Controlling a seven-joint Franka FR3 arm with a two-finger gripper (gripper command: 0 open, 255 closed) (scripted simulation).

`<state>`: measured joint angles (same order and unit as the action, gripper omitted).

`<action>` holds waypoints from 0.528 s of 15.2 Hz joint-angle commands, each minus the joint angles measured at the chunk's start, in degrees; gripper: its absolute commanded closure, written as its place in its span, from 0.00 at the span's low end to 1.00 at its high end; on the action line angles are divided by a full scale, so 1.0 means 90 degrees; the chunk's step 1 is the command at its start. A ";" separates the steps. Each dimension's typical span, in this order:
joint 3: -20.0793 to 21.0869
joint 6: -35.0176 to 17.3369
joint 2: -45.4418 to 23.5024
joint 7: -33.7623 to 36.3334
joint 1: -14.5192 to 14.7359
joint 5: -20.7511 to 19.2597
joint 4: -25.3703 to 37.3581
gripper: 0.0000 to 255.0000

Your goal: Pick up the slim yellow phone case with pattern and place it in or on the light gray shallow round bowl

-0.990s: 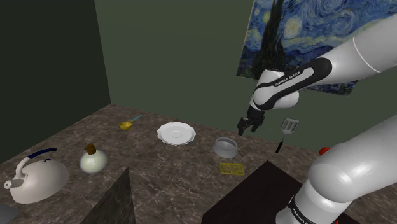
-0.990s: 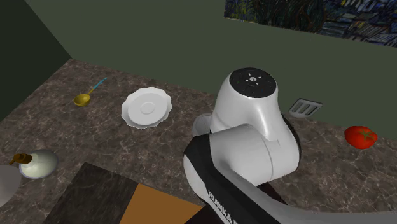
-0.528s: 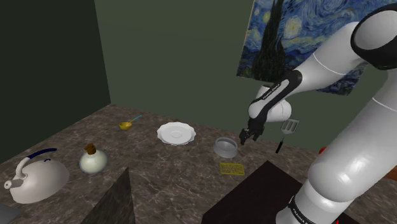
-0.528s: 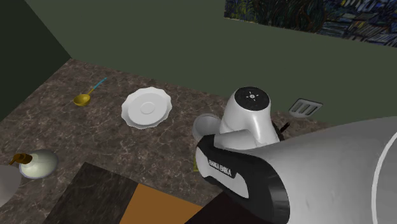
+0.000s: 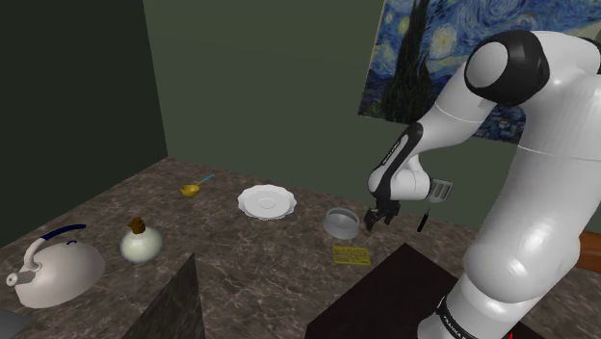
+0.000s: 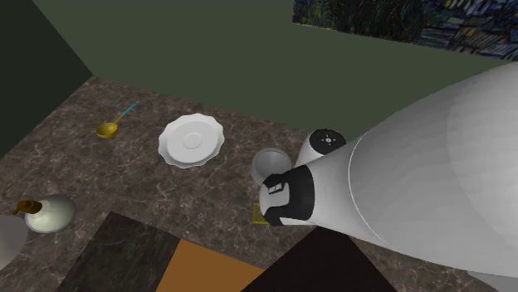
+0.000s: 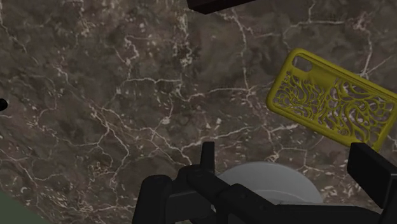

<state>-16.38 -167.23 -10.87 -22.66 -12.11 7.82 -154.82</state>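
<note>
The yellow phone case [image 5: 352, 255] with a cut-out swirl pattern lies flat on the dark marble counter, close to the stand's corner. In the wrist view the phone case [image 7: 331, 98] sits ahead of the fingers and off to one side. The light grey round bowl [image 5: 342, 222] stands just behind the case, and its rim [image 7: 267, 181] shows right under the hand. My gripper [image 5: 378, 217] hovers above the counter beside the bowl, a little behind the case. The gripper [image 7: 289, 165] is open with nothing between its fingers. In the second exterior view the bowl [image 6: 270, 162] and a sliver of the case [image 6: 259, 214] peek out beside the arm.
A white scalloped plate [image 5: 266, 201] lies left of the bowl in the shoulder view. Farther left are a yellow spoon [image 5: 195, 186], a corked round bottle [image 5: 140, 243] and a white kettle [image 5: 58, 270]. A slotted spatula [image 5: 435, 197] lies behind the gripper. The dark stand [image 5: 385, 299] borders the case.
The hand has dropped lower and shifted slightly toward the bowl and case. The arm's elbow has risen, and the fingers have stayed apart.
</note>
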 commanded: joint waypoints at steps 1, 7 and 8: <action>0.0209 -0.0225 -0.0279 -0.0233 -0.0168 0.0289 0.0051 0.00; 0.0599 -0.0540 -0.0704 -0.0484 -0.0492 0.0612 0.0167 0.00; 0.0599 -0.0540 -0.0704 -0.0483 -0.0492 0.0611 0.0167 0.00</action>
<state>-11.08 -172.00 -17.13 -26.94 -16.43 13.25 -153.31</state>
